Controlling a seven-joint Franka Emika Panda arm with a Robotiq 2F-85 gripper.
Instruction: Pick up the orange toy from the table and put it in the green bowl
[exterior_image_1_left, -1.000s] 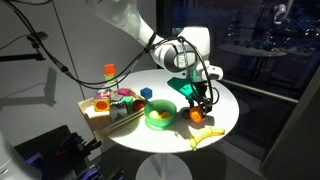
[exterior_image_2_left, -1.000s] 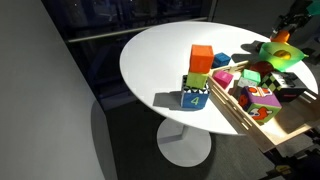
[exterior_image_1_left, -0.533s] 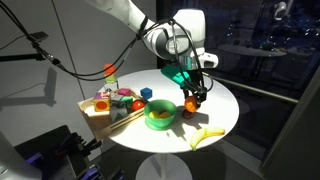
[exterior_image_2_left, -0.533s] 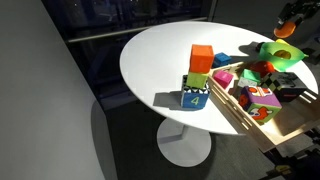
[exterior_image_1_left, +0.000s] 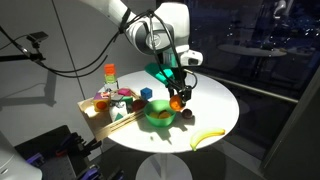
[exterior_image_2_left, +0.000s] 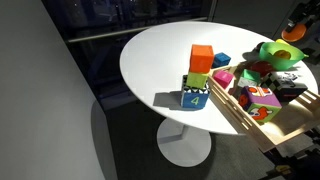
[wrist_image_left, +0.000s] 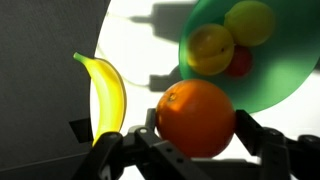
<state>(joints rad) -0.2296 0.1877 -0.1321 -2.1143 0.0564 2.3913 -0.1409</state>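
My gripper (exterior_image_1_left: 178, 99) is shut on the orange toy (wrist_image_left: 196, 117), a smooth round orange ball, and holds it in the air just above the edge of the green bowl (exterior_image_1_left: 160, 116). In the wrist view the green bowl (wrist_image_left: 285, 72) lies at the upper right with two yellow toy fruits and a red piece inside. In an exterior view the orange toy (exterior_image_1_left: 177, 103) hangs over the round white table (exterior_image_1_left: 215, 105). In an exterior view the green bowl (exterior_image_2_left: 280, 53) shows at the far right edge with the orange toy (exterior_image_2_left: 291, 32) above it.
A yellow banana (wrist_image_left: 108, 92) lies on the table beside the bowl, also seen near the table's front (exterior_image_1_left: 207, 136). A wooden tray (exterior_image_1_left: 105, 115) of toys stands at one side. Stacked blocks (exterior_image_2_left: 198, 76) stand next to the tray. A dark red piece (exterior_image_1_left: 188, 116) lies by the bowl.
My gripper has lifted the orange toy off the table and carried it sideways towards the green bowl, from near the banana to above the bowl's edge.
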